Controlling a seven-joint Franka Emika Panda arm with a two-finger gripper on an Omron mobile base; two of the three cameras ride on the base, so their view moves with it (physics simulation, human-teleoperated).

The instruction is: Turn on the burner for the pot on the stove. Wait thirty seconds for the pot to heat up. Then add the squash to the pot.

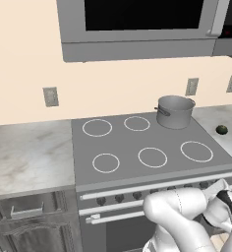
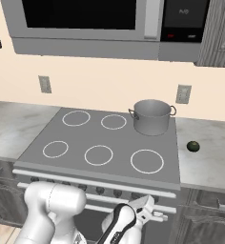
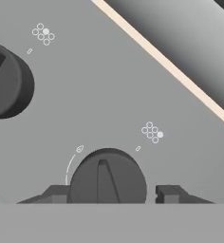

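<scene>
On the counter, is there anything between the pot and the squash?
Nothing stands between them. In the right base view, the pot sits on the stove's back right corner, and only bare stove top and bare counter stretch to the squash.

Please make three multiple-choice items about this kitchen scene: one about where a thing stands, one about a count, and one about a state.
1. Where does the pot stand on the stove?
A. back right corner
B. front left ring
C. front middle ring

2. How many white burner rings are not covered by the pot?
A. two
B. five
C. eight

3. Where is the squash now?
A. inside the pot
B. held by the gripper
C. lying on the counter to the right of the stove

Answers:
1. A, the pot sits at the back right, near the wall.
2. B, two uncovered rings at the back and three at the front.
3. C, the squash lies alone on the counter, while the gripper is down at a front knob.
</scene>
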